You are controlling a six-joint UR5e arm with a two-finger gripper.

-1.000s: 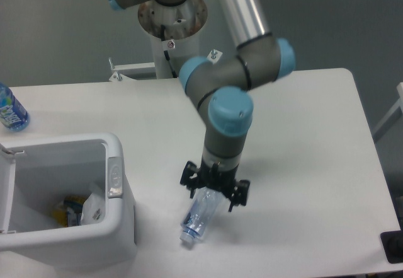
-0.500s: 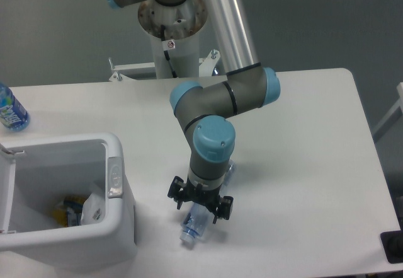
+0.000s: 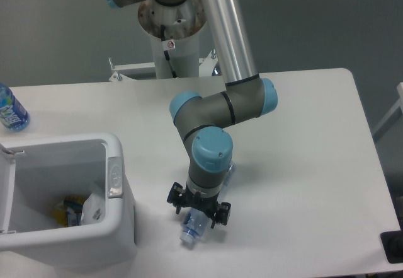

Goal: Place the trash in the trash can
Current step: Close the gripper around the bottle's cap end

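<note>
The trash I can see on the table is a clear bluish plastic bottle (image 3: 191, 231), lying near the front edge with its cap end pointing toward me. My gripper (image 3: 198, 208) hangs straight down over the bottle's middle, open, with one finger on either side of it. The arm's wrist hides most of the bottle; a bit of its far end shows by the wrist (image 3: 229, 168). The trash can (image 3: 121, 226), a white bin with a grey latch (image 3: 115, 177), stands at the front left. A wrinkly white wrapper (image 3: 94, 209) lies inside it.
A blue-labelled water bottle (image 3: 10, 109) stands at the table's far left edge. Something yellow (image 3: 62, 212) lies in the bin beside the wrapper. The robot's base column (image 3: 171, 32) rises behind the table. A dark object (image 3: 393, 248) sits at the front right corner.
The arm has swung left and toward the front, and the gripper has come down lower over the bottle. The bottle has stayed where it lay.
</note>
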